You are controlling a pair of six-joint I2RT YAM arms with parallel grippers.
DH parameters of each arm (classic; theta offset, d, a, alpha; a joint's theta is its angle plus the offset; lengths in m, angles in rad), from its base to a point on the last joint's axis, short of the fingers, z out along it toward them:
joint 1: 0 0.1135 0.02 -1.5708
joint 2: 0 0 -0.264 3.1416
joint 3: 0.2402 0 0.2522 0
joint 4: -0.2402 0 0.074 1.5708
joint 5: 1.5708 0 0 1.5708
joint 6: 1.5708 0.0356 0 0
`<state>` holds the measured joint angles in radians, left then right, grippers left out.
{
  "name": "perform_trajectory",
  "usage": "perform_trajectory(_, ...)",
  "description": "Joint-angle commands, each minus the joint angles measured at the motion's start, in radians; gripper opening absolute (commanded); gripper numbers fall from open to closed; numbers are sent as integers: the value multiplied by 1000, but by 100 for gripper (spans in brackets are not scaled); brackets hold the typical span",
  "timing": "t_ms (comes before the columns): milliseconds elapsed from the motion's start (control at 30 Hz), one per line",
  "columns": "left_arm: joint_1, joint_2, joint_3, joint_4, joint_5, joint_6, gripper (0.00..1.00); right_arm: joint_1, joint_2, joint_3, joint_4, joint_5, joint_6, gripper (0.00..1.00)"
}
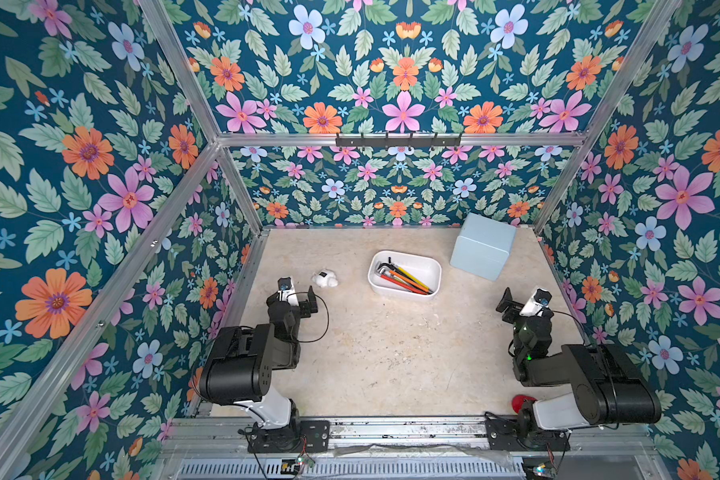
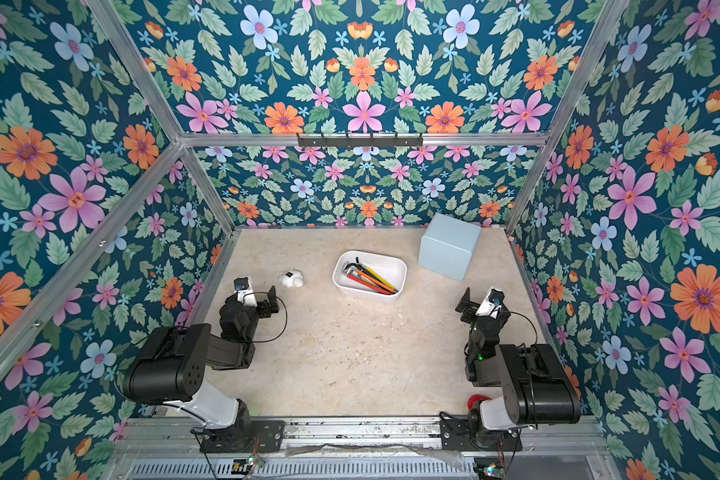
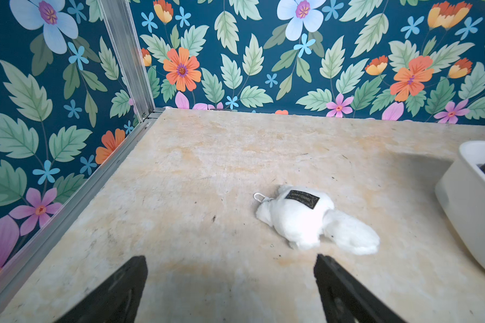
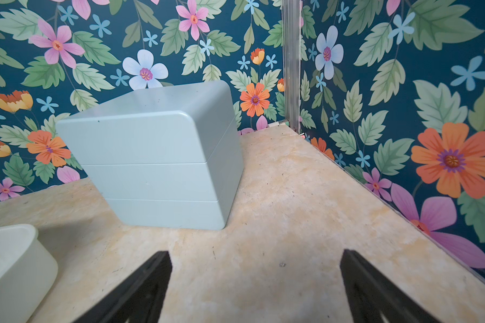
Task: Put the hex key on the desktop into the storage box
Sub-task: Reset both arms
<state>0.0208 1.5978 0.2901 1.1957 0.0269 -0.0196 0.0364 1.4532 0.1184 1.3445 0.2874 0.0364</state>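
Note:
The white storage box (image 1: 395, 291) (image 2: 360, 291) stands on the beige desktop (image 1: 391, 353), back of centre. Several hex keys (image 1: 404, 276) (image 2: 368, 276), black, red, orange and yellow, lie inside it. I see no hex key lying on the bare desktop. My left gripper (image 1: 308, 301) (image 3: 230, 258) is open and empty, low over the desktop to the left of the box. My right gripper (image 1: 506, 303) (image 4: 256, 253) is open and empty, to the right of the box. The box's wall shows at the edge of the left wrist view (image 3: 465, 201) and of the right wrist view (image 4: 17, 263).
A white plush toy (image 1: 325, 279) (image 3: 305, 218) lies just ahead of the left gripper, left of the storage box. A taller pale blue box (image 1: 483, 245) (image 4: 157, 156) stands at the back right. Floral walls with aluminium rails enclose three sides. A red object (image 1: 520, 402) sits by the right arm's base.

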Motion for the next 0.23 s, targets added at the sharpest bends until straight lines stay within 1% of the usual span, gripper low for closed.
perform_trajectory(0,1,-1,4,1,9,12,99,1,1,1,38,6,5,99)
perform_trajectory(200,-1,-1,6,-2,2,13,100,1,1,1,38,6,5,99)
